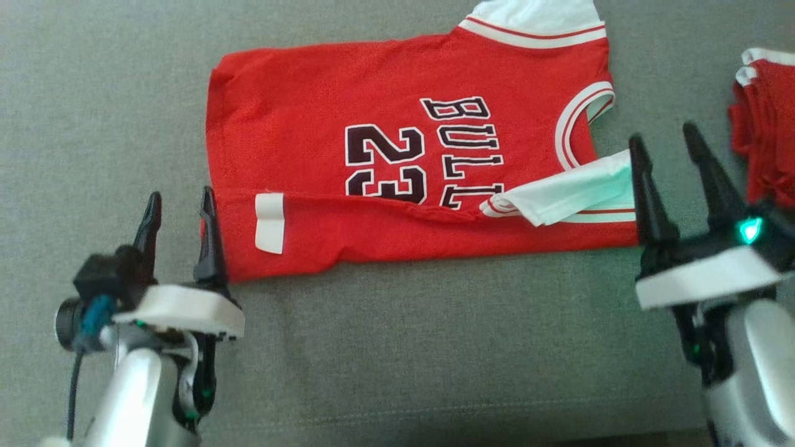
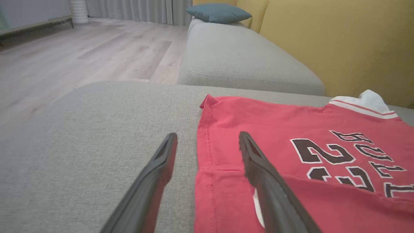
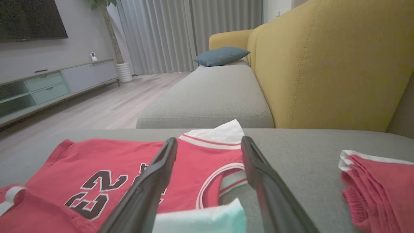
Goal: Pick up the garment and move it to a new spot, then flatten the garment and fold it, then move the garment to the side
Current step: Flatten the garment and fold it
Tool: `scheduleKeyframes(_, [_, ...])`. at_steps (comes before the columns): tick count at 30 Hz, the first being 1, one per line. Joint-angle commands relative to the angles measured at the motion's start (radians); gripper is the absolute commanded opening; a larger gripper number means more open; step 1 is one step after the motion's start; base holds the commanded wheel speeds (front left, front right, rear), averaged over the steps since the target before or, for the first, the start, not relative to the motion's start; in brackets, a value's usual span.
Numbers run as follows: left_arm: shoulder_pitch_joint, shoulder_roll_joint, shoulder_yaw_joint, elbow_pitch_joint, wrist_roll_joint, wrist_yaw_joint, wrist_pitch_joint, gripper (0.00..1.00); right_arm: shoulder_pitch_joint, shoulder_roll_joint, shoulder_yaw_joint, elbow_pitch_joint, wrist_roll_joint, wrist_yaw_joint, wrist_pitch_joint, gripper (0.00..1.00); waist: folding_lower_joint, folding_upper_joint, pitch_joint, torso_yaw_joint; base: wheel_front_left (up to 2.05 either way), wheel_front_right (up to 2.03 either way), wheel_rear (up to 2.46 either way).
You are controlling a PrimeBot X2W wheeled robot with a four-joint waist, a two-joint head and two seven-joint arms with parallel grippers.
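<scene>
The garment is a red basketball jersey with white trim and black "23" lettering, spread on the grey sofa cushion. Its near edge is folded over toward the middle, with a white sleeve lying on the fold at the right. My left gripper stands open at the jersey's near-left hem corner, one finger over the red cloth and one over bare cushion, holding nothing. My right gripper is open beside the white sleeve at the jersey's right end, empty. In the right wrist view the jersey lies between and to the left of the spread fingers.
A second red-and-white garment, folded, lies at the far right of the cushion. The yellow sofa back rises behind, with a blue pillow on the neighbouring seat. Wooden floor lies beyond the cushion's left edge.
</scene>
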Motion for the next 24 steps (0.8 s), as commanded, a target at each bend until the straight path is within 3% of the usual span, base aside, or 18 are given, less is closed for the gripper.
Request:
scheduleKeyframes(1, [-0.007, 0.018, 0.031, -0.048, 0.020, 0.010, -0.023, 1.00, 0.028, -0.005, 0.012, -0.045, -0.019, 0.004, -0.015, 1.00, 0.0000, 0.0000, -0.012, 0.000, 0.00, 0.00, 0.00])
scheduleKeyframes(10, [0.138, 0.013, 0.005, -0.157, 0.078, 0.046, -0.066, 1.00, 0.212, 0.065, -0.030, -0.128, -0.071, 0.004, 0.008, 1.00, 0.0000, 0.0000, -0.074, -0.006, 0.00, 0.00, 0.00])
scheduleKeyframes(24, [0.174, 0.014, -0.009, -0.164, 0.070, 0.049, -0.065, 1.00, 0.242, 0.086, -0.046, -0.140, -0.063, 0.004, 0.040, 1.00, 0.0000, 0.0000, -0.091, -0.015, 0.00, 0.00, 0.00])
